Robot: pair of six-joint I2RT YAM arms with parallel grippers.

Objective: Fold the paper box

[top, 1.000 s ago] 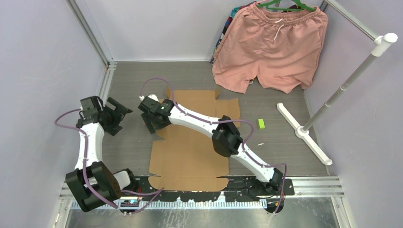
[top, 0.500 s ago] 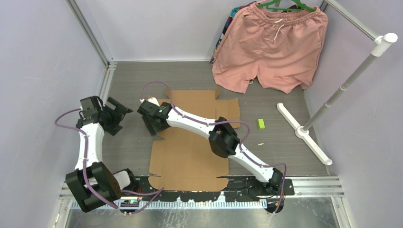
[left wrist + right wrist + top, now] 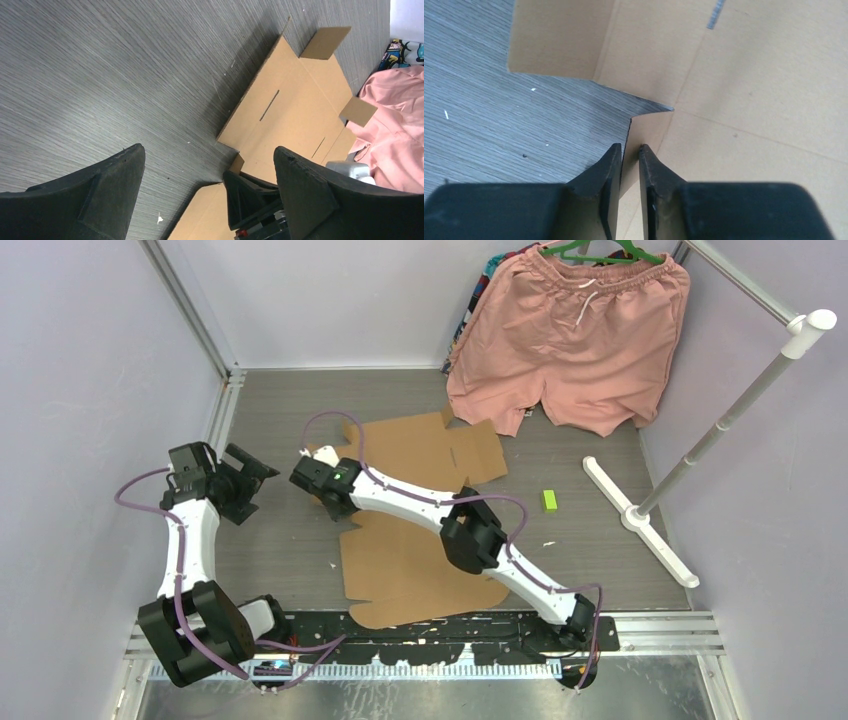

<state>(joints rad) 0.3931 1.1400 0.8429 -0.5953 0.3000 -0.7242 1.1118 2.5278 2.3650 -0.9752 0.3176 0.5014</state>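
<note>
Your right tool (image 3: 630,150) is pinched shut on a thin flap edge at the left side of the paper box (image 3: 420,565), right at a notch between two panels. The box lies as an open die-cut sheet across the middle of the desk (image 3: 280,410), skewed, its far panels seemingly lifted a little off the surface. Your left tool (image 3: 207,147) hangs wide open over the desk left of the sheet, touching nothing. By my reading the folding has barely begun: no wall stands, no tab is tucked, and nearly every crease remains to be made.
</note>
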